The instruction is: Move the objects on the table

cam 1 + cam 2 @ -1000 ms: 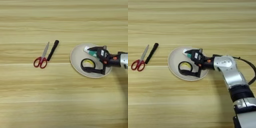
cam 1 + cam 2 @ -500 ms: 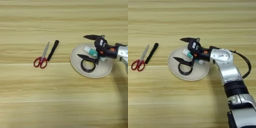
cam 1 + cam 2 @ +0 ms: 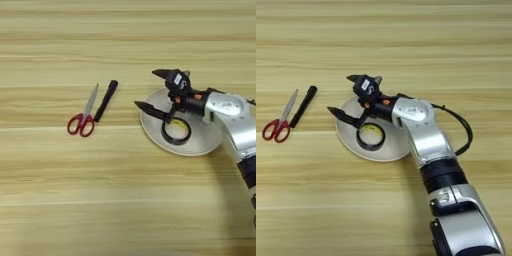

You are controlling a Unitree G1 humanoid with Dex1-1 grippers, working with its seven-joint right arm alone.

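End effector [image 3: 150,90] spread wide open, holding nothing, over the left rim of the off-white plate [image 3: 205,142]. Black tape ring [image 3: 176,131] lies flat on the plate, just right of the lower finger. Slim black marker [image 3: 106,100] and red-handled scissors [image 3: 83,118] lie side by side on the desk [image 3: 120,200], well left of the plate.
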